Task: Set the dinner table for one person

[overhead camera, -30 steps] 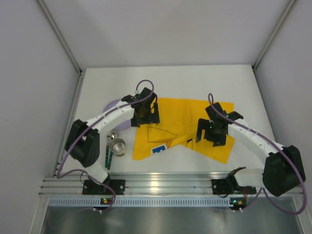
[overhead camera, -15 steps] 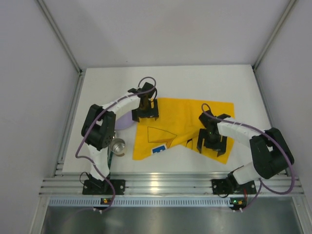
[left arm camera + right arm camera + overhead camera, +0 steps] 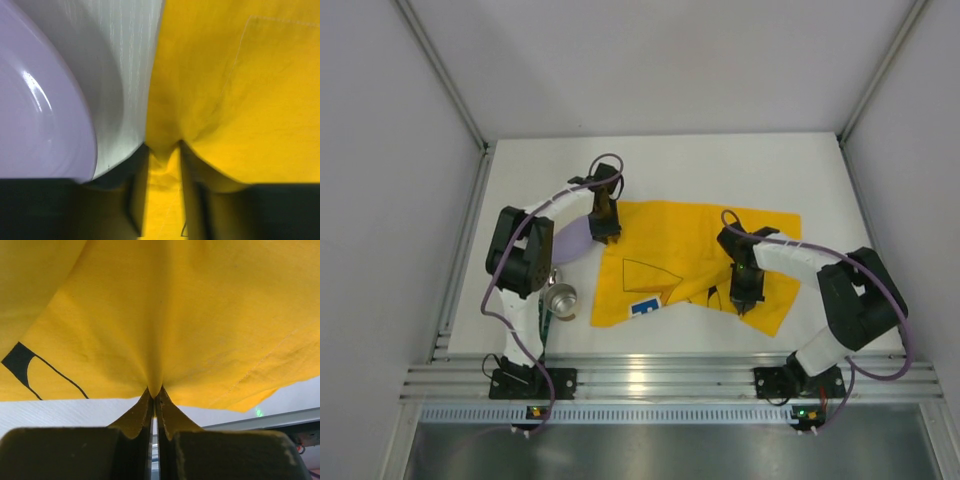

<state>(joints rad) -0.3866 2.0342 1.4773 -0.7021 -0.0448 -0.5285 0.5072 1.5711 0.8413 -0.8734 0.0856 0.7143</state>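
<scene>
The white dinner table (image 3: 720, 165) has a yellow cloth (image 3: 670, 240) near its middle. The left claw (image 3: 603, 232) is clamped on the cloth's 10 o'clock edge. The right claw (image 3: 743, 298) is clamped on its 4 o'clock edge. The cloth is wrinkly, not flat yet. The purple plate (image 3: 568, 245) and cup (image 3: 560, 299) sit at its 9 o'clock side, not set.

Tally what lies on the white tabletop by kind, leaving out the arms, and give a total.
yellow cloth: 1
lavender plate: 1
metal cup: 1
green-handled utensil, type too small to tell: 2
Total: 5
</scene>
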